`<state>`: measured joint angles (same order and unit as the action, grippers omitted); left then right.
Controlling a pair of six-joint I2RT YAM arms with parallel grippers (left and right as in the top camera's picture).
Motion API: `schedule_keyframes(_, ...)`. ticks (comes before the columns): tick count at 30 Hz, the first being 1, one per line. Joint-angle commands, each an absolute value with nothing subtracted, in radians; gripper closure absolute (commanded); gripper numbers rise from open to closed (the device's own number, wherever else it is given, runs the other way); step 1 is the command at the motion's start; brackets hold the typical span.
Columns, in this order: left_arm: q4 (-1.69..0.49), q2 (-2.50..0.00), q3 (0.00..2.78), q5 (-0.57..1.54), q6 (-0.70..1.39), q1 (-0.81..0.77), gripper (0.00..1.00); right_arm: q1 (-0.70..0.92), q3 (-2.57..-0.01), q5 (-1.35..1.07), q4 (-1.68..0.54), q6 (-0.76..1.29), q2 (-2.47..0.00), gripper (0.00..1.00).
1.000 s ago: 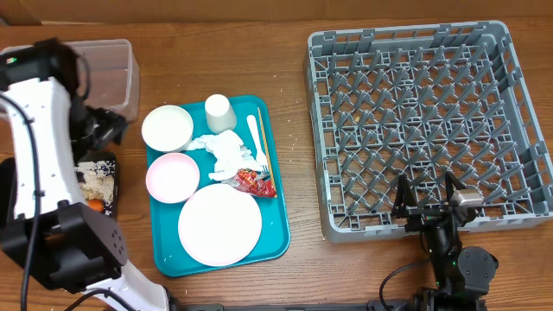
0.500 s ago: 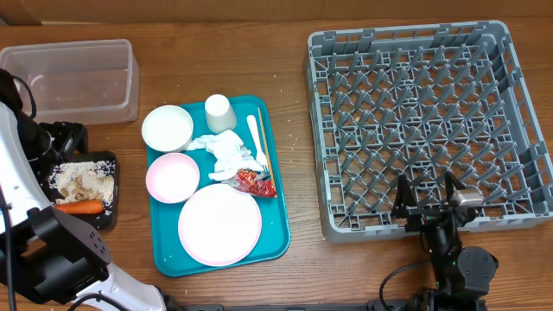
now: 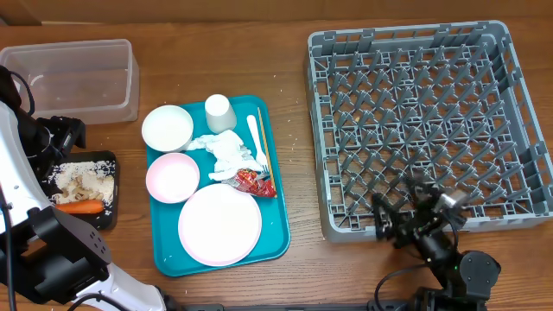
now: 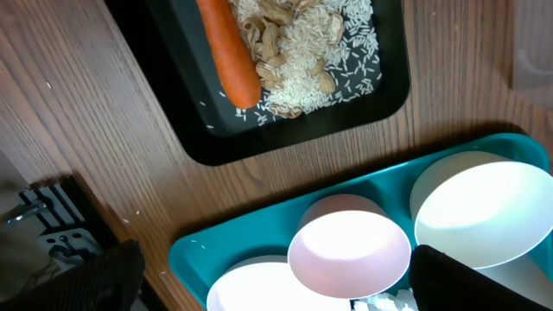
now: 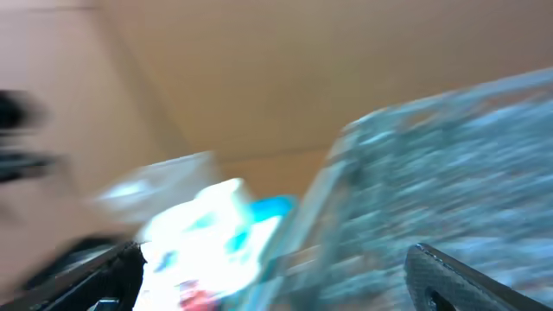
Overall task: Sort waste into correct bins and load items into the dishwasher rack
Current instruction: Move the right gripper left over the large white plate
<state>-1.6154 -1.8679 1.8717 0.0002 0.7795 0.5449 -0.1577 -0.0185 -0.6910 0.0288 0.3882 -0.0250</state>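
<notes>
While both your tools stand released, grasping nothing, your left tool (image 4: pixel 276 259) hangs above the black tray (image 4: pixel 285 130), which holds the carrot (image 4: pixel 229 47) beside the food scraps (image 4: pixel 302 52), next to the teal tray (image 3: pixel 281 233) carrying the plate (image 3: pixel 219 225), tissue (image 3: pixel 226 151) and wrapper (image 3: pixel 251 180); your right tool (image 3: pixel 404 214) sits at the near edge of the rack (image 3: pixel 423 112).

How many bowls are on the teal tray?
2. The white bowl is in the far left corner of the teal tray; the pink bowl is in front of it. None appears hidden.
</notes>
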Motion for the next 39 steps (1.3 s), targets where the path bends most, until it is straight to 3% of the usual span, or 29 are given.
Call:
schedule_keyframes(1,-1.614,-1.845,1.868,-0.01,0.778,0.543,0.0,-0.164,-0.008,-1.054,0.028,0.707,-0.023,0.0)
schedule_keyframes(5,-1.614,-1.845,1.868,-0.01,0.778,0.543,0.0,-0.164,-0.008,-1.056,0.049,0.794,-0.023,0.0)
schedule_keyframes(11,-1.614,-1.845,1.868,-0.01,0.778,0.543,0.0,-0.164,-0.021,-1.094,0.307,0.944,-0.023,0.0)
schedule_keyframes(20,-1.614,-1.845,1.868,-0.01,0.778,0.543,0.0,-0.164,-0.269,-1.08,0.272,0.902,-0.07,0.0)
schedule_keyframes(25,-1.614,-1.845,1.868,-0.01,0.778,0.543,0.0,-0.164,-0.474,-0.976,0.067,0.72,-0.212,0.0)
schedule_keyframes(29,-1.614,-1.845,1.868,-0.01,0.778,0.543,0.0,-0.164,-0.686,-0.736,-0.253,0.536,-0.427,0.0)
schedule_keyframes(39,-1.614,-1.845,1.868,-0.01,0.778,0.543,0.0,-0.099,-1.167,-0.604,-0.794,0.257,-0.808,0.0)
